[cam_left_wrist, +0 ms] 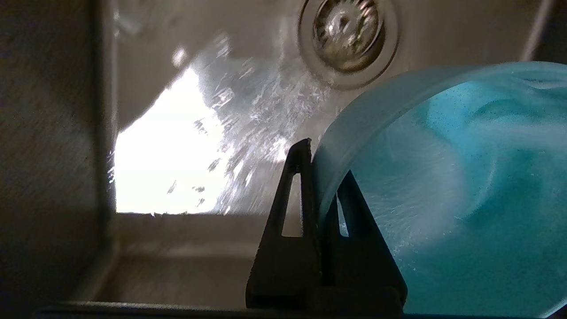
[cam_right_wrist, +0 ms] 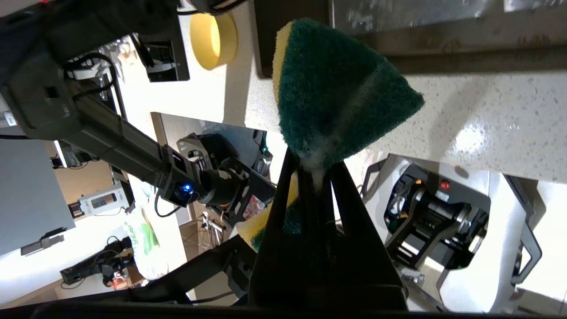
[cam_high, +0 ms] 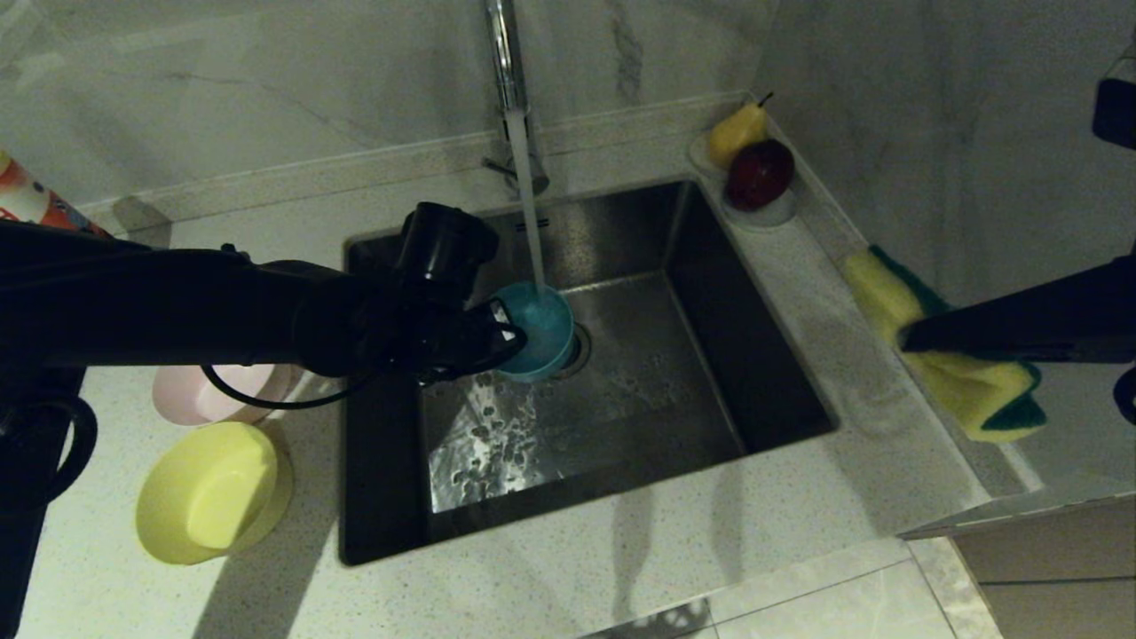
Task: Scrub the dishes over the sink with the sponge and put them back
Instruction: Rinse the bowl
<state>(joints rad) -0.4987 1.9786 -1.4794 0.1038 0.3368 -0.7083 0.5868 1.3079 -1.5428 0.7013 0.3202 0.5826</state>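
Note:
My left gripper [cam_high: 508, 335] is shut on the rim of the light blue bowl [cam_high: 537, 330], holding it tilted over the sink [cam_high: 621, 266] near the drain [cam_left_wrist: 347, 35]. Tap water runs into the bowl. In the left wrist view one finger [cam_left_wrist: 297, 177] sits outside the blue bowl [cam_left_wrist: 465, 177] wall and the other inside. At the right, over the counter, my right gripper [cam_right_wrist: 313, 161] is shut on the sponge [cam_right_wrist: 336, 88], whose green face is folded around yellow foam. The same sponge [cam_high: 967, 373] hangs beside the sink. The yellow bowl [cam_high: 213, 493] and pink bowl [cam_high: 191, 395] stand on the counter at the left.
A chrome tap [cam_high: 508, 80] stands behind the sink with water streaming down. A white dish with a pear [cam_high: 737, 133] and a dark red apple [cam_high: 760, 173] sits at the back right corner. An orange-and-white container [cam_high: 31, 200] is at the far left.

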